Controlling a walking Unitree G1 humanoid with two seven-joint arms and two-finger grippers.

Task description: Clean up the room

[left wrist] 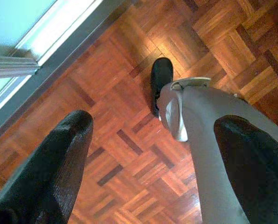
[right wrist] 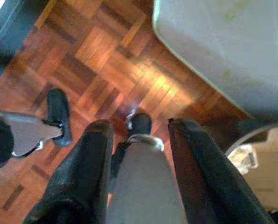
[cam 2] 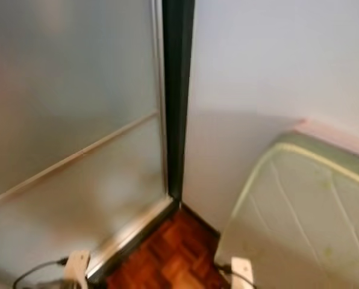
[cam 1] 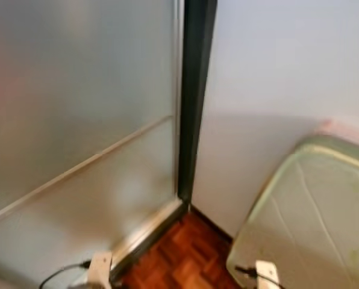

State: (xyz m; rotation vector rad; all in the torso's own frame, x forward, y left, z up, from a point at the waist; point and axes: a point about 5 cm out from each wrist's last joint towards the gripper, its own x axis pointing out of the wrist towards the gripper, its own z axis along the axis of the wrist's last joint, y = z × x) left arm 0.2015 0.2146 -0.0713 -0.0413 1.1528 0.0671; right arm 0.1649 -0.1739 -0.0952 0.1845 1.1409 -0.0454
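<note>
- Facing a corner of the room from the head cam: a big frosted glass sliding door (cam 1: 77,120) on the left meets a plain white wall (cam 1: 276,72) at a dark door frame (cam 1: 194,102).
- Parquet floor (cam 1: 185,259) shows as a small wedge at the bottom of that corner, reddish-brown wood blocks.
- On the right there's a pale green mattress (cam 1: 312,211) with stitched seams, its corner reaching down toward the floor, close to the wall.
- Bottom edge of the head view has the tops of both wrists poking in, white bits with black cables, left one near the door track and right one in front of the mattress.
- Left gripper (left wrist: 153,158) hangs pointing at the floor, fingers spread wide with nothing between them. Through the gap you see the robot's grey leg (left wrist: 199,140) and black foot (left wrist: 161,79) on the parquet, plus the door track off to one side.
- Right gripper (right wrist: 139,168) also hangs down with its fingers apart, holding nothing. The robot's other leg and foot (right wrist: 140,123) sit between them, and the mattress edge is just beyond.
- Honestly can't spot much clutter to pick up from these angles, just floor, door, mattress, and a cardboard box and a few other things beside it.
</note>
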